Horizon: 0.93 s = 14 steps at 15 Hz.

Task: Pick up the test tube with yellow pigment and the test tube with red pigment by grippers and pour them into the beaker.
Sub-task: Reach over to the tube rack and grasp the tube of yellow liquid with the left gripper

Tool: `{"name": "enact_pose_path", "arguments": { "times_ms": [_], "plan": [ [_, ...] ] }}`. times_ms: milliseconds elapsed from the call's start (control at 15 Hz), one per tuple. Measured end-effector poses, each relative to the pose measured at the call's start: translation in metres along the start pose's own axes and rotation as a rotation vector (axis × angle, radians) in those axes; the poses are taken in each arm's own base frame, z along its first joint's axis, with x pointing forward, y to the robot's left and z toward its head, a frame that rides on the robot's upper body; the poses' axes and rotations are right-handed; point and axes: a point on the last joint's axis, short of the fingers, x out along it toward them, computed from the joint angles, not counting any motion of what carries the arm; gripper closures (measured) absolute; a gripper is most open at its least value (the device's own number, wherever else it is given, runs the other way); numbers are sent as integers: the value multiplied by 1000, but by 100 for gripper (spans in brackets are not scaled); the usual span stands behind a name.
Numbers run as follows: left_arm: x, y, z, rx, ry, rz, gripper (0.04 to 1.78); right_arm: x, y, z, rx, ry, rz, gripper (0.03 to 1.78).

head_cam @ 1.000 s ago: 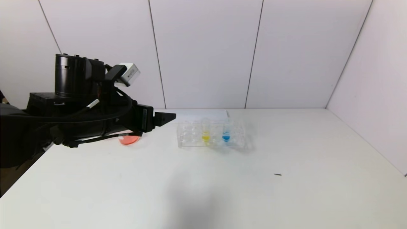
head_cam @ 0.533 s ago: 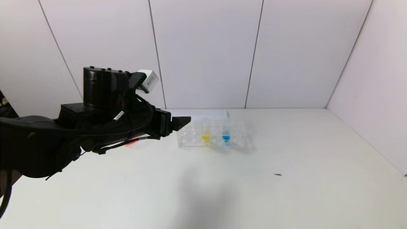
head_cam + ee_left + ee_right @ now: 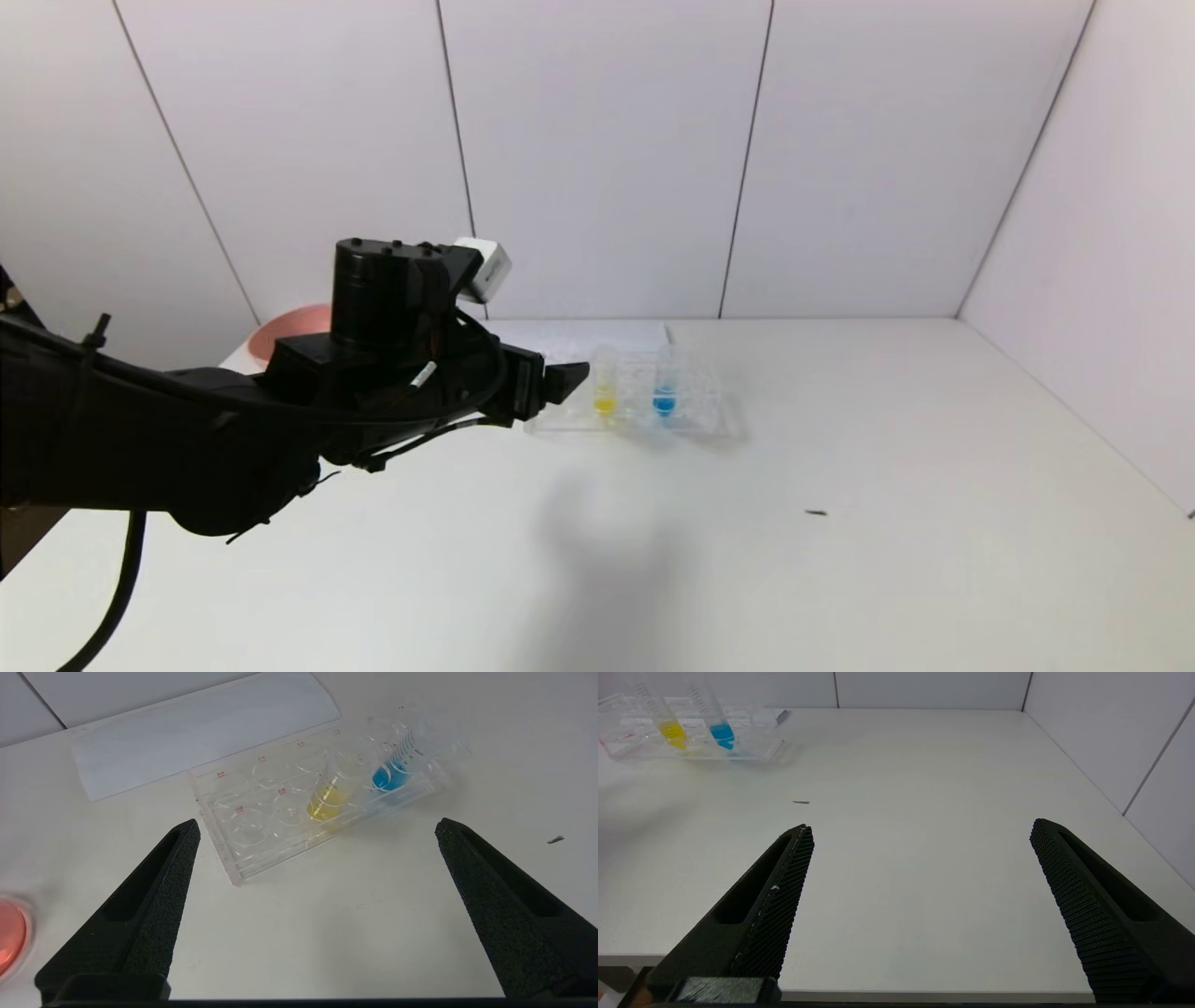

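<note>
Left gripper (image 3: 566, 381) hangs wide and empty, the slim clear test tube with yellow pigment (image 3: 325, 797) at twelve o'clock ahead in the clear plastic rack (image 3: 243, 854). I judge nothing yellow poured yet; red tube I cannot make out, but the beaker I can. Right gripper (image 3: 920, 835) idles wide.

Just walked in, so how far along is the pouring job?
Red looks poured: red liquid at the view's edge. Yellow tube sits untouched in the rack beside the blue tube. The open left claw is nearing it; grasp and pour remain. Right claw idle.
</note>
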Motion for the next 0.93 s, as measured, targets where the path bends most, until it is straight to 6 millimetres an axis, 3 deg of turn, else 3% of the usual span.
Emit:
{"name": "enact_pose_path", "arguments": {
  "times_ms": [467,933],
  "plan": [
    [29,-16,-15,-17,-57,-23,6,0,0,0,0,0,0,11],
    [50,-19,-30,-15,-80,-19,6,0,0,0,0,0,0,11]
  ]
}}
